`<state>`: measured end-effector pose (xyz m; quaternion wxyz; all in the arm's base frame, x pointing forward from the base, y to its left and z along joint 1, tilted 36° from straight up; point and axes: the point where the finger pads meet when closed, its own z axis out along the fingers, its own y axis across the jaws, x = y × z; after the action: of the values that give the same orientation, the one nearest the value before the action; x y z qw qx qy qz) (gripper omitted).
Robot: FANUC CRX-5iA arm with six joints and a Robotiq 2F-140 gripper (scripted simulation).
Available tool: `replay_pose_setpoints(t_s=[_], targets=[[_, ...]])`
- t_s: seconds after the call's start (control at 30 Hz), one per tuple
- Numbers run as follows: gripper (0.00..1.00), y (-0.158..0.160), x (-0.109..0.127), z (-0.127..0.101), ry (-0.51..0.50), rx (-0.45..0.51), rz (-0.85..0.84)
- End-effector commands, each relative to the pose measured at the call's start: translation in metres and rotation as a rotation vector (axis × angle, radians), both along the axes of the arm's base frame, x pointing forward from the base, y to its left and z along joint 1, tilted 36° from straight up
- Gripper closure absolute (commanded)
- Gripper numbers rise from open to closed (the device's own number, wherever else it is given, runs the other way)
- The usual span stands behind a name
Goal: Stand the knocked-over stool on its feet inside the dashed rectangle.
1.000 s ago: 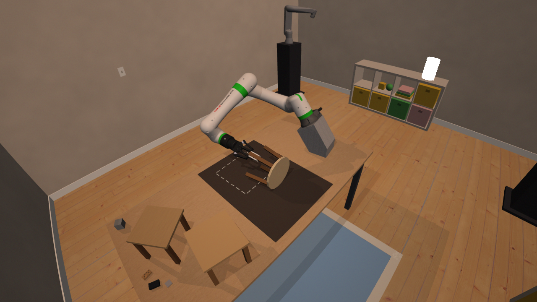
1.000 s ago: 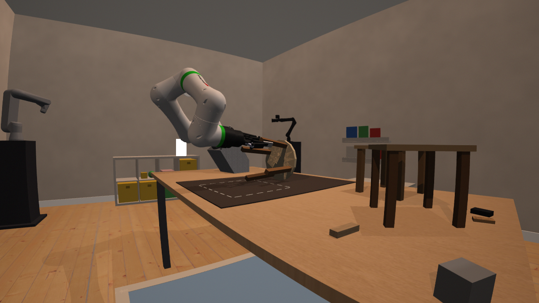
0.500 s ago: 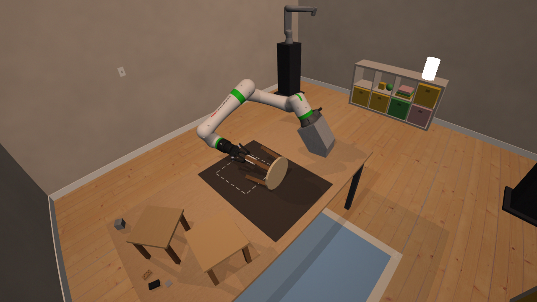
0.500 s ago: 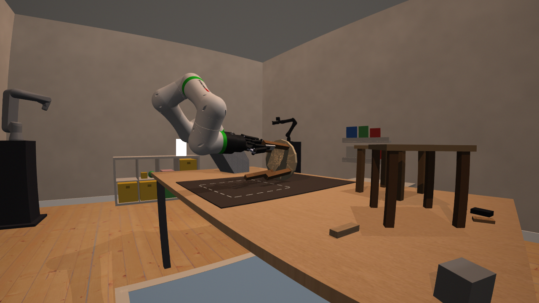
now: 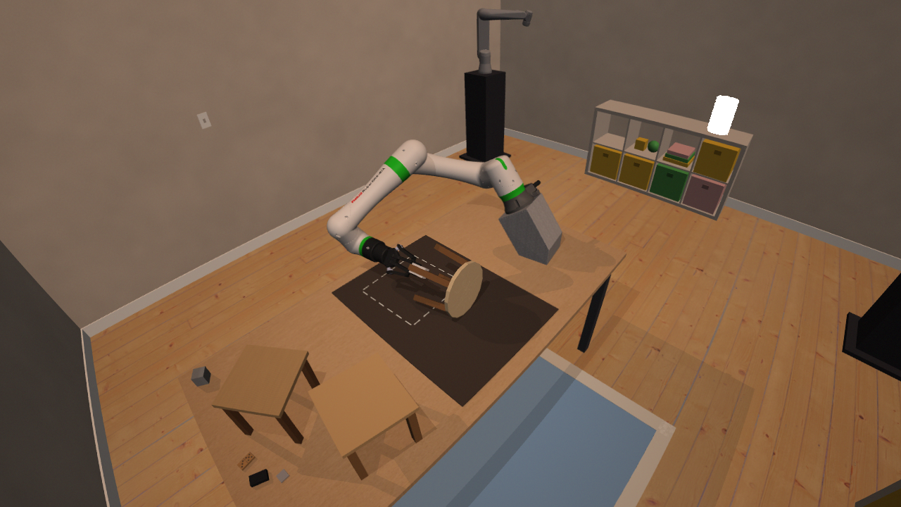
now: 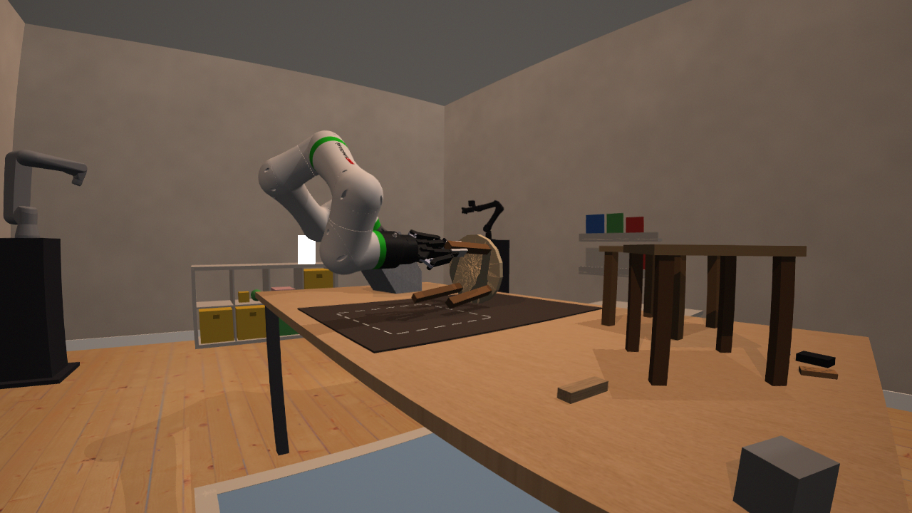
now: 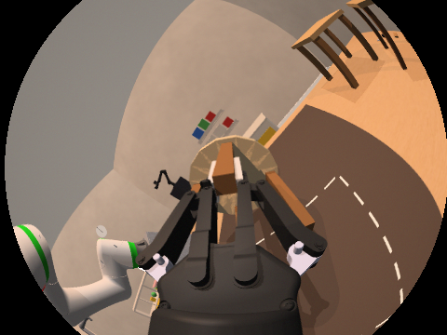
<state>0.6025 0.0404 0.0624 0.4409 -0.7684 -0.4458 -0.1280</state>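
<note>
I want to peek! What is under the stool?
Under the tipped stool lie the dark mat and a side of the dashed rectangle. The end effector grips one leg. Its shadow hides the mat beneath.

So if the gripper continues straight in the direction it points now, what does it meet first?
The gripper, shut on a stool leg, points along that leg, so it would probably meet the underside of the stool's round seat first. How far away the seat is remains unclear.
</note>
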Motion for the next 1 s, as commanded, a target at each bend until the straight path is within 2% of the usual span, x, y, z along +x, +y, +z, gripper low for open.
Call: replay_pose_setpoints(t_s=[0.0,0.4,0.97], targets=[[0.9,-0.001,0.005,0.0,-0.001,0.001,0.001],[0.9,-0.006,0.017,-0.004,-0.001,0.001,0.001],[0.9,-0.007,0.021,-0.006,-0.001,0.001,0.001]])
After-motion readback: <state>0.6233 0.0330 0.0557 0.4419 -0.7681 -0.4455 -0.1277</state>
